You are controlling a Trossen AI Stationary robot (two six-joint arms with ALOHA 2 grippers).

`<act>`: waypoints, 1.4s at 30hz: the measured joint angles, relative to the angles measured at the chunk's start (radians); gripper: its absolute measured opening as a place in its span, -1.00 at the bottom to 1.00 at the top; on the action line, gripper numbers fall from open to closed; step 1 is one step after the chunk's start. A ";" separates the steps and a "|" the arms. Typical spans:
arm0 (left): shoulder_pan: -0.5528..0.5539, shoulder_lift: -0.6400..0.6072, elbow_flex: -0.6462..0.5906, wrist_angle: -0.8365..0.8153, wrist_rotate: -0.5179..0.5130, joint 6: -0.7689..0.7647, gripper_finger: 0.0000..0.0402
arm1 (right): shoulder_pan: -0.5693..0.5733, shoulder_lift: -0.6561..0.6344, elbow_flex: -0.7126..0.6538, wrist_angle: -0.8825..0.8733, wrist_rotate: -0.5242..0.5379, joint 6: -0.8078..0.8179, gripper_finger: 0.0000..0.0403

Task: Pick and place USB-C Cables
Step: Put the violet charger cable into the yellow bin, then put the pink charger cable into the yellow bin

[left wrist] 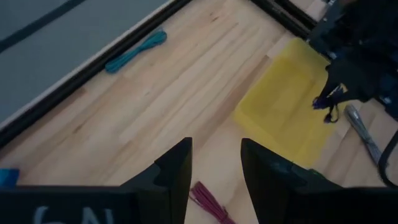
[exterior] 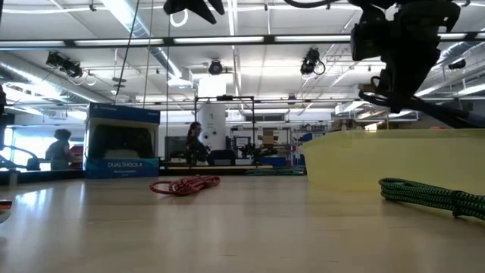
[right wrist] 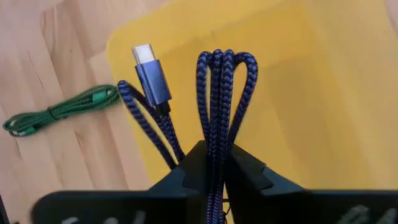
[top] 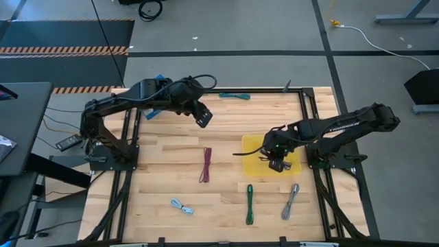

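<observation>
Right claw (right wrist: 214, 163) clamped on purple cable (right wrist: 217, 93), hanging over yellow tray (top: 255, 144) at bench 3 o'clock.

Judged step: drop cable in tray. Do well: lower until loops sit inside walls, plug end clear of rim, then release.

Left claw (left wrist: 214, 168) narrowly parted, empty, raised toward 11 o'clock.

Maroon cable (top: 206, 165) at centre; green cable (top: 250, 204) at 5 o'clock.

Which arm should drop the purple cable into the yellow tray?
Right. The right gripper is shut on the purple cable and hangs over the yellow tray. The left gripper is open, empty, and off to the side.
</observation>
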 joint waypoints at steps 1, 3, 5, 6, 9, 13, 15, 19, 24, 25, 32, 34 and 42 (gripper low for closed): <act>-0.001 0.001 -0.001 -0.008 0.000 -0.006 -0.28 | 0.000 0.000 -0.004 0.008 -0.008 -0.010 -0.61; -0.007 0.004 0.000 -0.006 -0.007 -0.029 -0.28 | 0.000 0.000 -0.007 0.014 -0.015 -0.028 -0.49; -0.013 0.010 0.000 -0.008 -0.029 -0.041 -0.28 | 0.000 0.000 -0.007 0.015 -0.015 -0.047 -0.36; -0.013 0.014 -0.001 -0.009 -0.035 -0.044 -0.28 | 0.000 0.000 -0.007 0.017 -0.015 -0.054 -0.30; -0.016 0.024 0.000 -0.008 -0.039 -0.052 -0.28 | 0.000 0.000 -0.007 0.016 -0.015 -0.074 -0.13; -0.016 0.054 0.000 -0.018 -0.041 -0.059 -0.28 | -0.001 0.000 0.000 -0.018 -0.015 -0.051 0.01; -0.016 0.076 0.000 -0.035 -0.037 -0.097 -0.28 | -0.008 -0.004 0.018 -0.028 -0.010 -0.027 0.04; -0.017 0.148 0.000 -0.092 0.031 -0.187 -0.28 | -0.033 -0.029 0.080 -0.032 0.002 0.014 0.05; -0.038 0.235 0.000 -0.230 0.050 -0.279 -0.25 | -0.069 -0.086 0.200 -0.050 0.090 0.036 0.02; -0.044 0.249 -0.001 -0.251 0.066 -0.291 -0.23 | -0.076 -0.100 0.226 -0.052 0.108 0.035 0.02; -0.108 0.322 -0.001 -0.250 0.164 -0.414 -0.01 | -0.128 -0.187 0.368 -0.042 0.244 -0.001 0.01; -0.128 0.342 -0.001 -0.246 0.166 -0.457 0.06 | -0.144 -0.207 0.391 -0.023 0.256 -0.014 0.01; -0.180 0.446 0.000 -0.197 0.155 -0.588 0.30 | -0.171 -0.279 0.406 0.009 0.243 -0.029 0.01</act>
